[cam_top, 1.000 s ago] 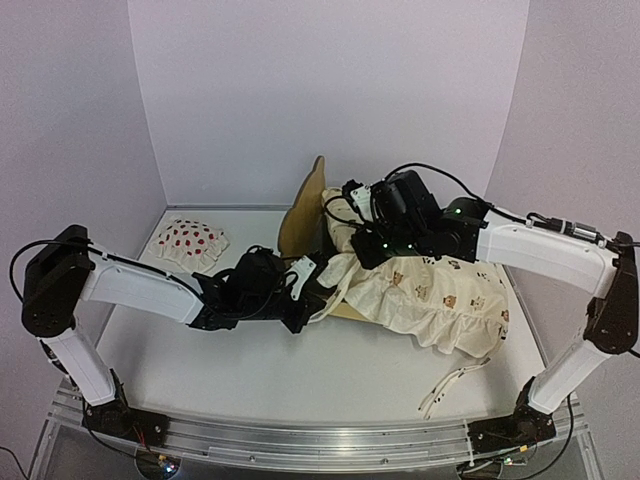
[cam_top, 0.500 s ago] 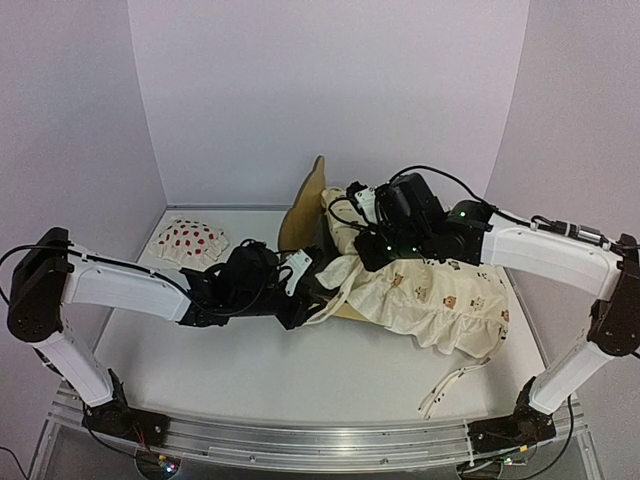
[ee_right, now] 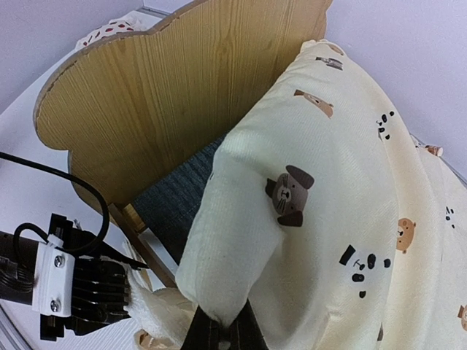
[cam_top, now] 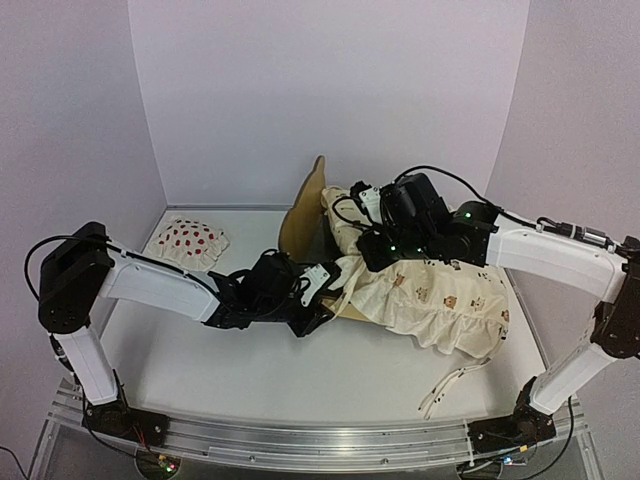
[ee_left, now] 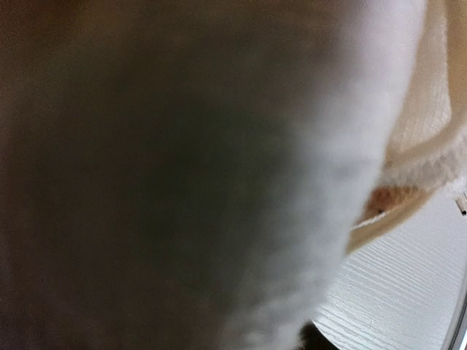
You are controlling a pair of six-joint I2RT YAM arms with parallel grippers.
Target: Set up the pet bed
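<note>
The pet bed stands tilted at the table's middle, its plywood headboard (cam_top: pixel 303 205) (ee_right: pixel 160 95) upright and its grey felt base (ee_right: pixel 175 193) partly bare. The cream animal-print cover (cam_top: pixel 440 295) (ee_right: pixel 328 189) lies over the rest of the bed. My right gripper (cam_top: pixel 352 228) (ee_right: pixel 222 332) is shut on a raised fold of that cover, just above the base. My left gripper (cam_top: pixel 328 300) (ee_right: pixel 128 292) is at the bed's near rail, jaws apart, with the cover's white ruffle (ee_right: pixel 149 310) against its fingertips. Blurred cloth fills most of the left wrist view.
A white pillow with red strawberries (cam_top: pixel 187 240) lies at the back left. The cover's loose ties (cam_top: pixel 452 385) trail toward the front right. White table top (ee_left: pixel 408 292) shows under the left gripper. Lilac walls close in three sides.
The left arm has pushed right, closer under the bed's near rail, and its jaws have parted. The right gripper still holds the cover's fold, shifted slightly right.
</note>
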